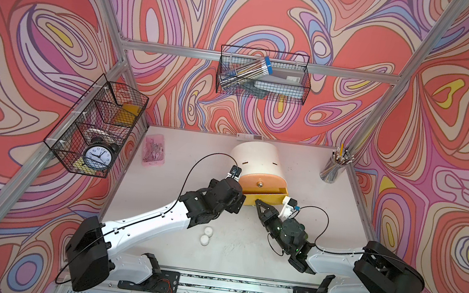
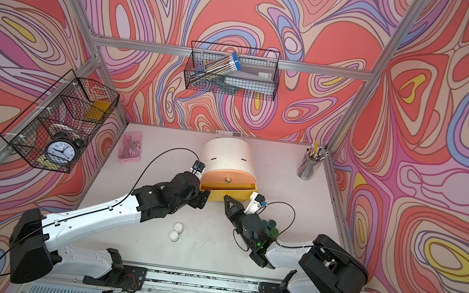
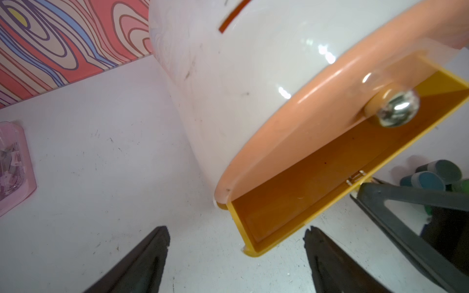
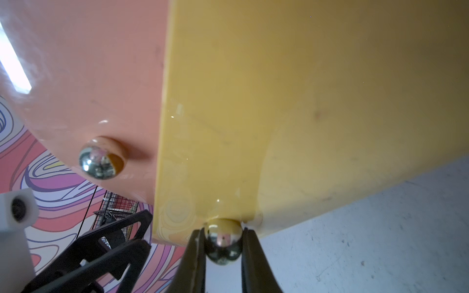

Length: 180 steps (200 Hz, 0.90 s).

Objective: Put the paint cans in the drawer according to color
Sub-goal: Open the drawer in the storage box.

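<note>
White tabletop (image 1: 237,255): scuffed, carries every item below.

Cream rounded chest (image 1: 256,156): stands toward the back of the tabletop; peach drawer front (image 1: 272,180) uppermost and shut.

Yellow drawer (image 1: 266,201): second tier of the chest, drawn partly out beneath the peach drawer front; the visible part of its interior (image 3: 291,203) is bare.

Left gripper (image 3: 236,232): raised beside the chest, at the open yellow drawer's left corner; jaws spread wide, closed on nothing.

Right gripper (image 4: 223,229): at the front of the yellow drawer; jaws narrow, pinching its metal knob (image 4: 223,243).

Teal-lidded paint cans (image 2: 271,224): a tight cluster on the tabletop, just beside the right wrist, right of the chest.

White-lidded paint cans (image 1: 206,236): two, just beside each other, near the left forearm, well apart from the chest.
</note>
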Each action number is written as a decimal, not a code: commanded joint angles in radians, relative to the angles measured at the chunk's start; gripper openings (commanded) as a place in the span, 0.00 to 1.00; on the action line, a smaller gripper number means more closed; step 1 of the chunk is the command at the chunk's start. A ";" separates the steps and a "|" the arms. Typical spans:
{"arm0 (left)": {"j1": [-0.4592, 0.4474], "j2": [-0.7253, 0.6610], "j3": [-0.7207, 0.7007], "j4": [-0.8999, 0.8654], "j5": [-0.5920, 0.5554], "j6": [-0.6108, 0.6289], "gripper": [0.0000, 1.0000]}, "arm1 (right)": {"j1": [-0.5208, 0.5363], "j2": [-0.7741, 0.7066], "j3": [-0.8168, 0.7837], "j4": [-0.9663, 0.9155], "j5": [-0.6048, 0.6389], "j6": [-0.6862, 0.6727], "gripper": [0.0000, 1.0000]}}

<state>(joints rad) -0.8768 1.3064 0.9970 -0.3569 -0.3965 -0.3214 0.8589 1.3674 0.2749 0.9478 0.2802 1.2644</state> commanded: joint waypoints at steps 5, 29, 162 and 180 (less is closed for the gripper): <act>0.008 0.011 0.029 -0.010 -0.020 0.005 0.90 | 0.005 -0.078 -0.026 -0.065 -0.002 -0.031 0.13; 0.009 0.022 0.040 0.015 -0.027 0.009 0.91 | 0.011 -0.152 -0.048 -0.146 -0.001 -0.028 0.13; 0.012 -0.039 0.061 0.102 0.222 -0.033 0.91 | 0.059 -0.159 -0.059 -0.264 -0.013 -0.040 0.13; 0.013 0.009 0.114 0.035 0.170 -0.007 0.91 | 0.059 -0.154 -0.055 -0.258 -0.019 -0.041 0.13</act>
<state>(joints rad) -0.8692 1.2850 1.0447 -0.2882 -0.2012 -0.3477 0.8993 1.1900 0.2279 0.7551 0.3252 1.2503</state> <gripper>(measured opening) 0.906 0.214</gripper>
